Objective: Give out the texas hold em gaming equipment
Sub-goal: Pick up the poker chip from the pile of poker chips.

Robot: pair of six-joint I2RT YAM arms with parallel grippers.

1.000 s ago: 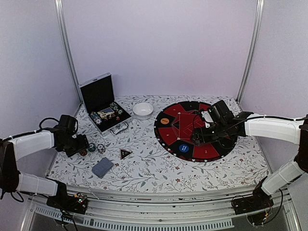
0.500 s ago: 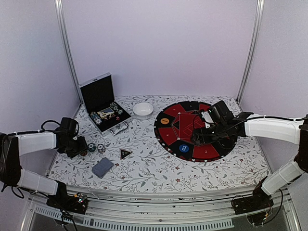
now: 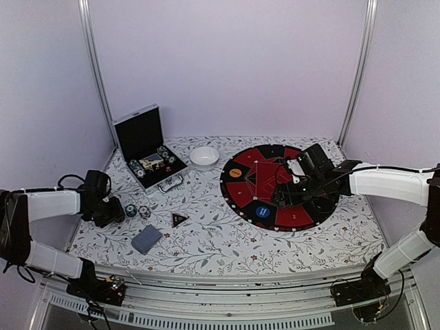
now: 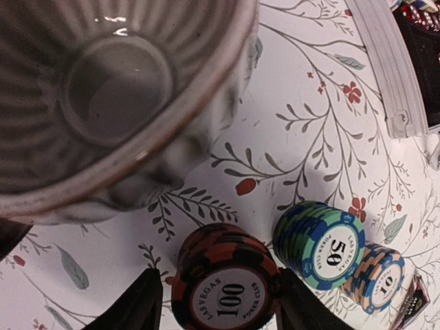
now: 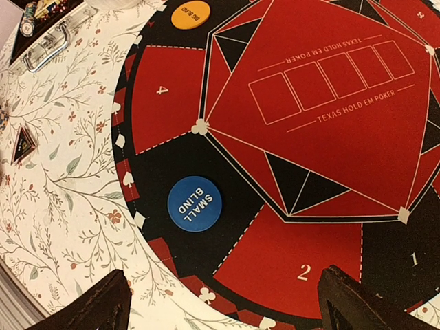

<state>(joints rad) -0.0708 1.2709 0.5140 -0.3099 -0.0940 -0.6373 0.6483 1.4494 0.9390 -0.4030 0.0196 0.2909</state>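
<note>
A stack of red and black "100" poker chips [image 4: 227, 295] stands between my left gripper's [image 4: 220, 275] fingers. The right finger touches the stack, while a thin strip of cloth shows beside the left finger [image 4: 148, 302], so the jaws are open round it. Just right stand a teal and blue "50" stack [image 4: 323, 244] and an orange and blue "10" stack [image 4: 378, 278]. From above, the left gripper [image 3: 112, 212] covers the red stack. My right gripper [image 5: 223, 295] hovers open and empty over the mat near the blue SMALL BLIND disc [image 5: 194, 203]. The orange disc [image 5: 190, 14] lies farther off.
The round red and black mat [image 3: 302, 214] fills the right half of the table. An open black case [image 3: 148, 148] with chips and a white bowl [image 3: 204, 157] stand at the back. A grey-blue card deck [image 3: 146, 238] and a black triangle [image 3: 179, 219] lie in front. A ribbed glass vessel [image 4: 117, 89] looms beside my left wrist.
My left gripper has dropped over the red and black stack and narrowed its jaws around it. The right arm has stayed still.
</note>
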